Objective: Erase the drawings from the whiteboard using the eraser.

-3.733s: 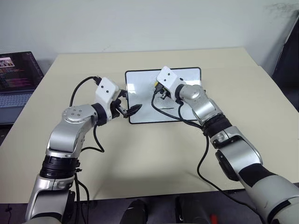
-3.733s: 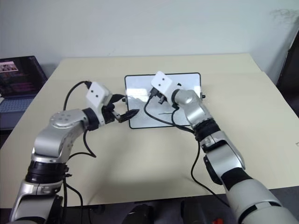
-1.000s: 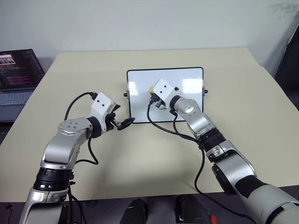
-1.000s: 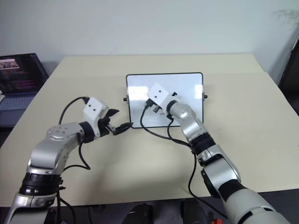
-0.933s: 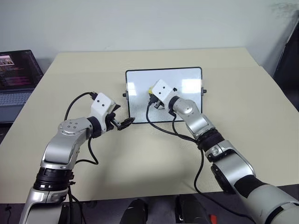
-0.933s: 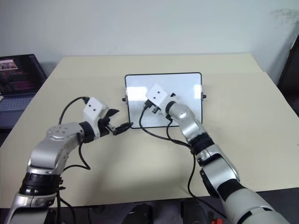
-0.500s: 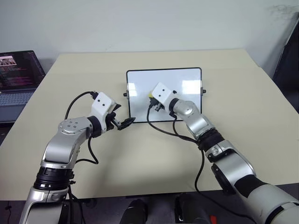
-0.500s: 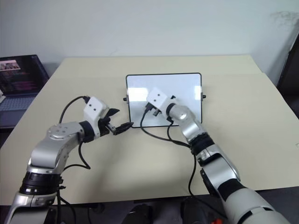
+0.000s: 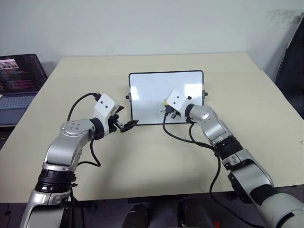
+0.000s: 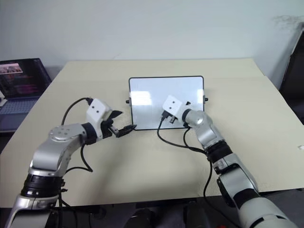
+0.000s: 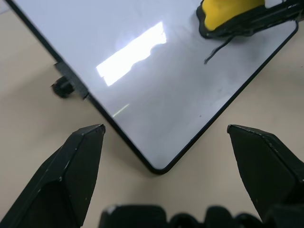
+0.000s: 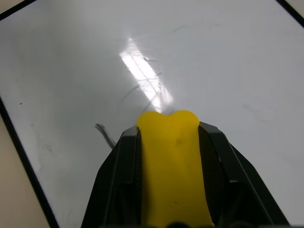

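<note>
Since a second ago my right gripper (image 12: 168, 142) has slid the eraser (image 12: 172, 161) from left of the middle of the whiteboard (image 9: 152, 90) to about its middle. My two black fingers (image 12: 118, 180) are clamped on the yellow block's long sides, its rounded end sticking out ahead of them over the glossy surface; I cannot tell whether its dark underside is touching the board. Just beside the eraser's tip, faint grey smears and one short dark stroke are what shows of the drawings (image 12: 105, 134), near the board's black frame.

The whiteboard lies flat on the beige table (image 9: 142, 156), well back from the near edge, with a small black knob (image 11: 61, 88) on its left short side. From my left wrist the eraser (image 11: 228, 16) shows yellow over a dark base, on the board.

My left gripper (image 11: 166, 137) has stayed by the board's near left corner, its fingers (image 11: 76, 166) spread wide apart and holding nothing, one on each side of that rounded corner, not touching it.

Off the table's far left stands a laptop (image 9: 19, 78) with its screen lit.
</note>
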Controlling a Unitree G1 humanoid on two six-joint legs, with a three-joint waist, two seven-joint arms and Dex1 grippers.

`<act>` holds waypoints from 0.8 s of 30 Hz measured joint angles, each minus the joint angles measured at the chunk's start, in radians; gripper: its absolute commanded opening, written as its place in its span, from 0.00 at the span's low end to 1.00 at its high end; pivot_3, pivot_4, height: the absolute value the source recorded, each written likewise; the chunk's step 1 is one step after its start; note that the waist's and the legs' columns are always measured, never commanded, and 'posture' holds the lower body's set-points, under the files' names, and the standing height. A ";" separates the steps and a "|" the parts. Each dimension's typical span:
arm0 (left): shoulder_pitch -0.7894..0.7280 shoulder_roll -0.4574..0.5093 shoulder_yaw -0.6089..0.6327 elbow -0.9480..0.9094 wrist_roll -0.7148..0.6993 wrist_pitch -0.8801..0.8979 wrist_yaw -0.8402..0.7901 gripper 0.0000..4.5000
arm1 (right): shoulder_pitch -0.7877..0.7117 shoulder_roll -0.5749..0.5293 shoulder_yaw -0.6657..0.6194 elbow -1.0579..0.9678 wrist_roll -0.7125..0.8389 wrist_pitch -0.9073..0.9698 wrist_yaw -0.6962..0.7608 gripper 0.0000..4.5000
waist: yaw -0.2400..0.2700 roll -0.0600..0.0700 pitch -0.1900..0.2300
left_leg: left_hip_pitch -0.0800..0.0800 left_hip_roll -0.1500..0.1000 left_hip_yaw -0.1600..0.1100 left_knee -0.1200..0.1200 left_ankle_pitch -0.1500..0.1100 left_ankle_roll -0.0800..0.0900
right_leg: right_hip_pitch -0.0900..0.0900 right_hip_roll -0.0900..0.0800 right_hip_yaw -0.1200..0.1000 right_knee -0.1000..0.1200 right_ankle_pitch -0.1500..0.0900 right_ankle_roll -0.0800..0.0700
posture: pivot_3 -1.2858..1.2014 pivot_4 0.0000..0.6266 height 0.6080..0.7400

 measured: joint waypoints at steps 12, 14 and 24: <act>-0.009 -0.004 -0.001 0.009 0.000 -0.002 -0.005 1.00 | -0.042 -0.028 -0.051 0.052 0.014 0.005 -0.066 0.28 | 0.008 0.000 0.000 | 0.000 0.000 -0.001 0.000 0.002 -0.001 | 0.001 0.000 0.000 0.000 0.002 0.000 | 0.52 0.24 1.00; -0.009 -0.004 -0.002 0.009 0.000 -0.002 -0.006 1.00 | -0.043 -0.033 -0.053 0.052 0.016 0.006 -0.074 0.28 | 0.008 0.000 0.000 | 0.000 0.000 0.000 0.000 0.002 -0.001 | 0.001 0.000 0.000 0.000 0.003 0.000 | 0.52 0.24 1.00; -0.008 -0.004 -0.002 0.009 0.000 -0.002 -0.007 1.00 | -0.037 -0.036 -0.053 0.037 0.017 0.033 -0.062 0.28 | 0.008 0.000 0.000 | 0.000 0.000 0.000 0.000 0.002 -0.001 | 0.001 0.000 0.000 0.000 0.003 0.000 | 0.52 0.24 1.00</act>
